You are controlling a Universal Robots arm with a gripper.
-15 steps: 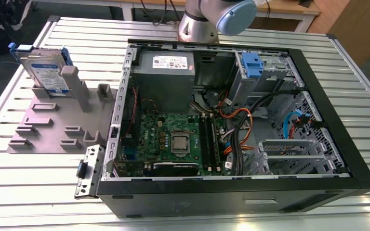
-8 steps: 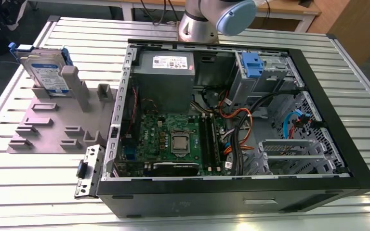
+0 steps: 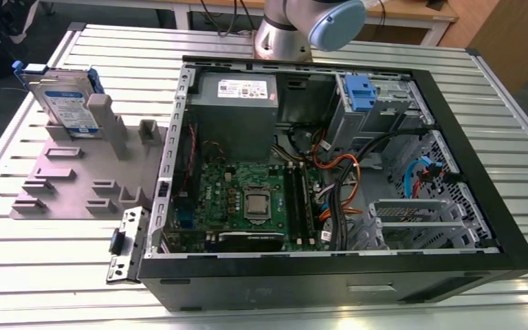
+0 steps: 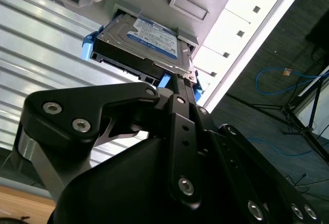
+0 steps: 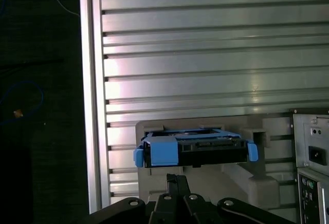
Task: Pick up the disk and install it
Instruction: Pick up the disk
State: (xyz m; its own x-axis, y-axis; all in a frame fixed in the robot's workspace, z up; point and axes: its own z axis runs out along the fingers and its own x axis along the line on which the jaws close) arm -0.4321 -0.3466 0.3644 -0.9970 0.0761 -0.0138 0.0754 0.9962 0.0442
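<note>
**Disk parked in its holder, gripper empty**
The disk (image 3: 65, 103) stands upright in the grey fixture (image 3: 80, 182) near the tabletop's (image 3: 44, 275) far corner on the exterior view's left, well apart from the open computer case (image 3: 337, 285). In the first wrist view the gripper (image 5: 177, 179) points at the disk, fingers pressed together and holding nothing. Brought down like that, they would likely strike the drive's edge and jam or tip it.

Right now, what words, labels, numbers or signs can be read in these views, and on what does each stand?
No text can be read.
White-and-blue label on the disk: print too small to read.
White sticker on the grey box: print too small to read.
</note>
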